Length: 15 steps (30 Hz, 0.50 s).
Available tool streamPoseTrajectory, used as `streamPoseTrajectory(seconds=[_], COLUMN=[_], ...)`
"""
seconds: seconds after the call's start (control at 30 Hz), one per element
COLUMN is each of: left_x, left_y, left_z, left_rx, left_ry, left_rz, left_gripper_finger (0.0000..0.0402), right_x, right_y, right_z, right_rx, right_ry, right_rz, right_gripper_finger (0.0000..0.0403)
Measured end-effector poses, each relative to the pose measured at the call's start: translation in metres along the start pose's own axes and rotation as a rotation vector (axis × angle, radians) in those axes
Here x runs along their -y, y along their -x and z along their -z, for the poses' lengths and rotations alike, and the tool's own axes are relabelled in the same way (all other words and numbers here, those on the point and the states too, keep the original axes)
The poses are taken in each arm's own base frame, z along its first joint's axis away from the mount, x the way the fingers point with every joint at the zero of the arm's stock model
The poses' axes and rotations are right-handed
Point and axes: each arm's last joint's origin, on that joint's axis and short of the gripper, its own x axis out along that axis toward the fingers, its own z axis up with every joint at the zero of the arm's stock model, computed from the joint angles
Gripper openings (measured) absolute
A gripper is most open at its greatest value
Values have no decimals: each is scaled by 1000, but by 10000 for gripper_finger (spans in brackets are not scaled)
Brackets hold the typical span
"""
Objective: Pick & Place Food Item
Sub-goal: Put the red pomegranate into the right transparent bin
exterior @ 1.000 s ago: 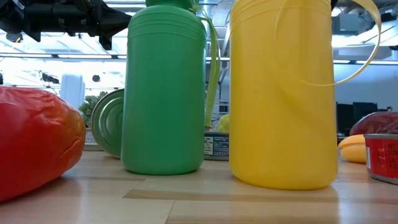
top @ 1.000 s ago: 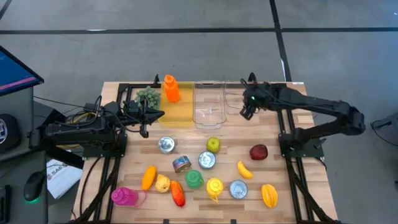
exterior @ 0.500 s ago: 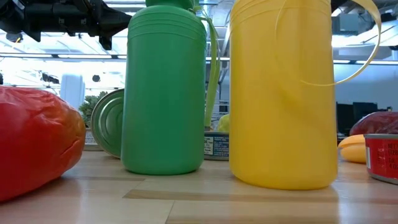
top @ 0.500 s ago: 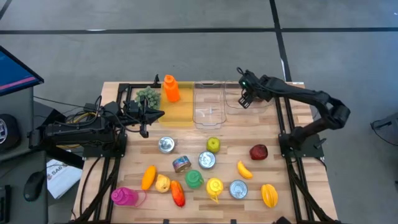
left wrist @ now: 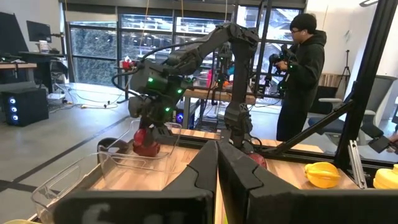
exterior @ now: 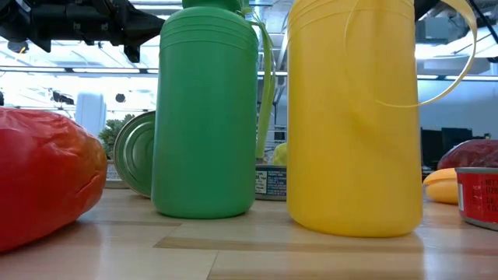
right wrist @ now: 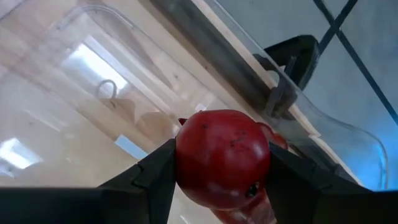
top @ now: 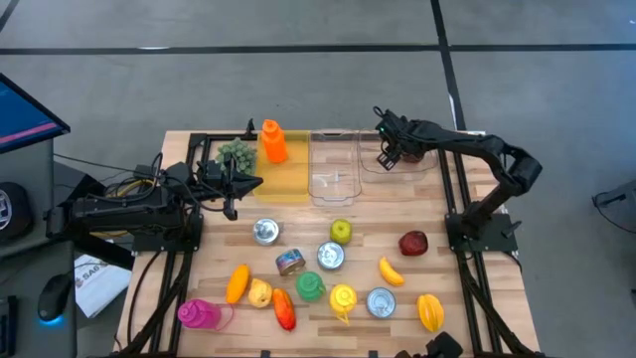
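A round red fruit [right wrist: 222,158] sits between the fingers of my right gripper [top: 388,157], which slants down into the right-hand clear bin [top: 417,167] at the table's far edge. The left wrist view shows the same fruit [left wrist: 147,144] low between that bin's walls. My left gripper [top: 241,183] waits shut beside the yellow bin [top: 286,177], touching nothing. That bin holds an orange bottle [top: 273,141]. My right gripper pinches the red fruit by its two opposite sides [right wrist: 181,155] between its two fingers [right wrist: 146,177]. The fingers slant down from the table's near right. The fruit is inside the clear bin's walls; I cannot tell whether it touches the bin's floor.
A middle clear bin [top: 333,164] stands between the two others. Nearer lie cans [top: 330,256], a green apple [top: 341,231], a second red fruit [top: 413,243], a banana [top: 391,270], green [top: 310,287] and yellow [top: 343,298] pitchers and peppers. A person [left wrist: 305,74] stands beyond the table.
My right gripper has swung toward the table's far edge and a little to the left, sunk lower over the right clear bin and tipped further down, keeping the red fruit between its fingers.
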Motion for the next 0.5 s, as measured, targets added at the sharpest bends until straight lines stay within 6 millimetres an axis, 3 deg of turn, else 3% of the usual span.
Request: streamPoseTrajectory(seconds=[0.17,0.5], left_x=[0,0], left_y=[0,0], left_z=[0,0], left_rx=[0,0], left_ry=[0,0], left_rz=[0,0], left_gripper_finger=[1,1], right_x=[0,0], right_y=[0,0], right_z=[-2,-2], right_rx=[21,22], right_ry=[-11,-12], right_rz=[0,5], right_gripper_finger=[205,253])
